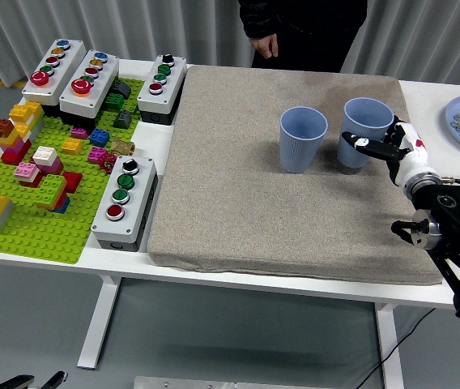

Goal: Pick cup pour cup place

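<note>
On the grey mat (278,211) stands one blue cup, upright and free; a second blue cup is upright just above the mat beside it. Right hand (389,146) has its fingers wrapped around that second cup

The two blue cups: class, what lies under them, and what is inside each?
The left cup stands upright on the grey mat; the right cup, held by the right hand, is upright just above the mat. Their insides show only blue walls; the bottoms are hidden.

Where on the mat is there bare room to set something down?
The mat's whole near half and its left side, beside the button boxes, are bare. It is crowded at far right: two blue cups and the right hand gripping one.
</note>
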Controlling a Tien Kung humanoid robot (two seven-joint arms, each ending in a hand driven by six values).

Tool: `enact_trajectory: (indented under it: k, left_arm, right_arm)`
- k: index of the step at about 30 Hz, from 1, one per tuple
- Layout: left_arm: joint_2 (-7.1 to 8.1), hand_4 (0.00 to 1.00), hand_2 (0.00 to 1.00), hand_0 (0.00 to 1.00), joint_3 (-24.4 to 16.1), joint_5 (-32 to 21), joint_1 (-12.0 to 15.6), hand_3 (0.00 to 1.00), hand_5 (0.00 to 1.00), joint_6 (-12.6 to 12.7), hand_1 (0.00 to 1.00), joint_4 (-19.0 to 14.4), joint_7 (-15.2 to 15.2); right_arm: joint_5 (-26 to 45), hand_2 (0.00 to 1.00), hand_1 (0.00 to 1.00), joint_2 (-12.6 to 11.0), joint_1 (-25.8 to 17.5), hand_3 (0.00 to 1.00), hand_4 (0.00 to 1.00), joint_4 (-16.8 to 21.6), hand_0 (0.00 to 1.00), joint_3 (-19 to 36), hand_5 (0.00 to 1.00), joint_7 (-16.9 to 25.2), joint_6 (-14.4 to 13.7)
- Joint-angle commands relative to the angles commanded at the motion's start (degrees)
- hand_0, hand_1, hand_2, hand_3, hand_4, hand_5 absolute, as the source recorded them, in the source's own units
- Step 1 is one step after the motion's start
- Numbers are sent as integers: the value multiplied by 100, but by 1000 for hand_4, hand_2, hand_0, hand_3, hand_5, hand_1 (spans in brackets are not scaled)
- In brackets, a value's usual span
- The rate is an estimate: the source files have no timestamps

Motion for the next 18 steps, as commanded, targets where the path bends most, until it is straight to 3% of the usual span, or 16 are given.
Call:
enact_trajectory:
  k: [11, 18]
  left_arm:
    - [-17, 506, 827, 763, 41, -18, -4, 715, 984, -8, 784, 0, 1]
    - [-15, 507, 827, 763, 47, -20, 13, 715, 985, -8, 784, 0, 2]
  right_arm:
    - [-108, 603, 728, 56, -154, 702, 573, -248, 860, -159, 2, 293, -79]
    - [-44, 604, 729, 54, -167, 701, 566, -207, 858, -152, 2, 314, 2]
